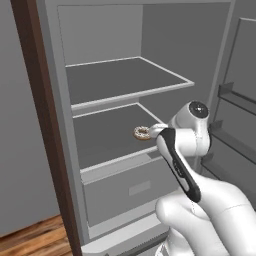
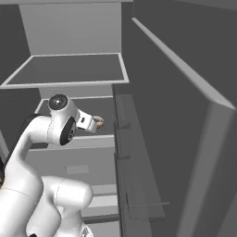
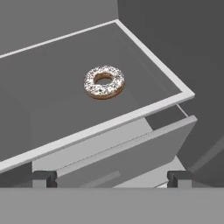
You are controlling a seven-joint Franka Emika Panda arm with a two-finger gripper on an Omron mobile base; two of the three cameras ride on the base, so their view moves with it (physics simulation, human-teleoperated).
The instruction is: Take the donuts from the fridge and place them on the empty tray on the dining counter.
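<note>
White-iced, sprinkled donut (image 3: 104, 82) lies flat on the fridge's (image 1: 60, 75) lower shelf (image 3: 52, 109) near its right front corner, so the wide-open, empty fingers (image 3: 43, 178) should descend straddling its ring squarely.

No words, numbers, labels or signs to read anywhere. Fridge (image 1: 60, 125) walls plain grey, shelves plain, drawer front blank. Donut (image 3: 104, 82) has sprinkles, no writing.

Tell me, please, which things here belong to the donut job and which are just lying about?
For the job:
- sprinkled donut
- fridge
- gripper, jaws open, short of the donut

Just there:
- upper shelf
- bottom drawer
- wooden floor
</note>
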